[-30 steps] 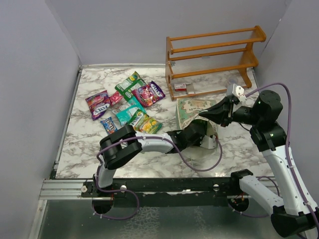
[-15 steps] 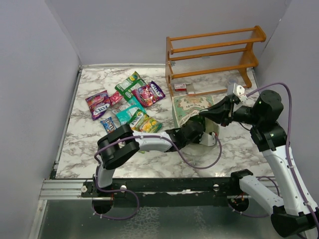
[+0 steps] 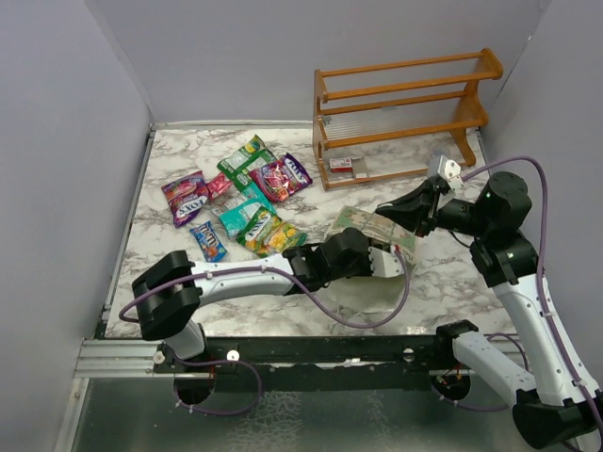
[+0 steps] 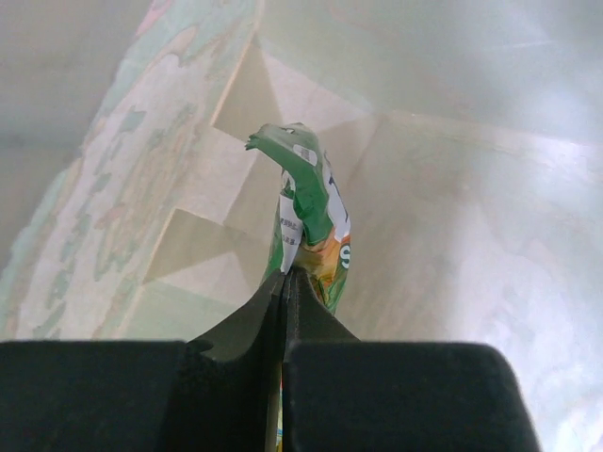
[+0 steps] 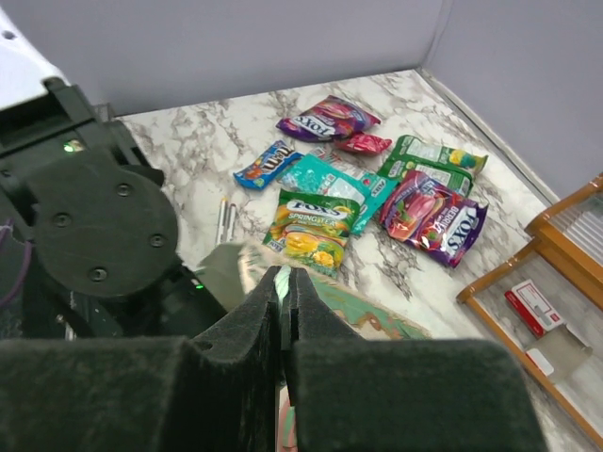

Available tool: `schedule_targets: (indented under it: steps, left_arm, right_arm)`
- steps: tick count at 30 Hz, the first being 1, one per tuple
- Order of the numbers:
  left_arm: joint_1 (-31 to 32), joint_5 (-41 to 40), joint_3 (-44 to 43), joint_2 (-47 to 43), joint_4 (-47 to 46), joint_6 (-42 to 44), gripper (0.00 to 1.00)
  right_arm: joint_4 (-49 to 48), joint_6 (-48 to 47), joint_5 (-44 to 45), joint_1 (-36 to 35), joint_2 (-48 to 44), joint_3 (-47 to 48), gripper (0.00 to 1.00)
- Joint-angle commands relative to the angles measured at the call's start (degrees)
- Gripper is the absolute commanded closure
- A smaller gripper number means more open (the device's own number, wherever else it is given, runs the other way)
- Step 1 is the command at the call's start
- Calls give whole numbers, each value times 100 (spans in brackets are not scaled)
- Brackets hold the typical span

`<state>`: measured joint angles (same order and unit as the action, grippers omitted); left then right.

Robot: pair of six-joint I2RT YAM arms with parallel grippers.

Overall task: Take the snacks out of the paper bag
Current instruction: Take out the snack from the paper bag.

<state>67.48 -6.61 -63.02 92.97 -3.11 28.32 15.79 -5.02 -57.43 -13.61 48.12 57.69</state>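
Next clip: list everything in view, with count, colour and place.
snack packets: seven; purple, pink, green, magenta, teal, yellow-green, blue; clustered on the table left of the bag
green packet: one; green with orange; inside the paper bag
paper bag: one; pale green patterned, cream inside; centre-right of table
wooden rack: one; orange; far right
flat item: one; red and white; rack's bottom shelf
table: one; white marble
left fingers: black; shut on the green packet
right fingers: black; shut on the paper bag's rim
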Motion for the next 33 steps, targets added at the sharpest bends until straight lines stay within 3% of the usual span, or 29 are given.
schedule_targets:
  steps: [1,18,33]
  left_arm:
    - [227,226,228,-566,91,-145,100]
    - [494,-511,58,-1979,470,-474,100]
    - [494,237,-934,-3202,446,-765,100]
  right_arm:
    - [-148,-11,529,-10,-48,-63,98]
    - [-120,154,1999,-10,-254,-135,98]
    - [-296,892,3469,-10,-119,47,98]
